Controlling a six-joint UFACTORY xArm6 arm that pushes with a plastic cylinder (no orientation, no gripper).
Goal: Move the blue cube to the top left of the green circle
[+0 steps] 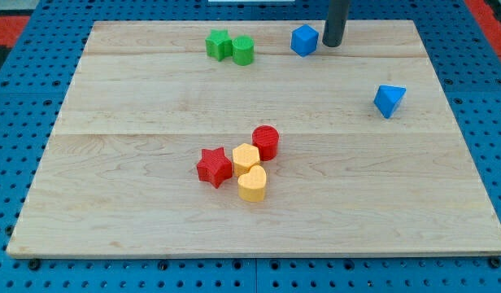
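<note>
The board (153, 89) is a light wood top and fills most of the view; a blue pegboard (23, 130) lies around it. My rod (337, 20) is dark and comes down from the top edge, at the far side, a bit right of centre. My tip (332, 45) rests on the board just right of the blue cube (304, 40). It is very near or touching; I cannot tell which. There are no jaws, only the bare rod end, so nothing is clamped.

The blue cube is at the far edge, right of the green circle (243, 50) with a clear gap between them. The green star (219, 44) touches the circle on its left side.

Near the centre is a tight group of 4 blocks:
- red star (214, 167), at the left
- red cylinder (265, 142), at the far right of the group
- yellow hexagon (246, 157), between those two
- yellow heart (252, 184), nearest

A second blue block (389, 100), approx. a wedge shape, sits alone at the right side, well apart from all others.
</note>
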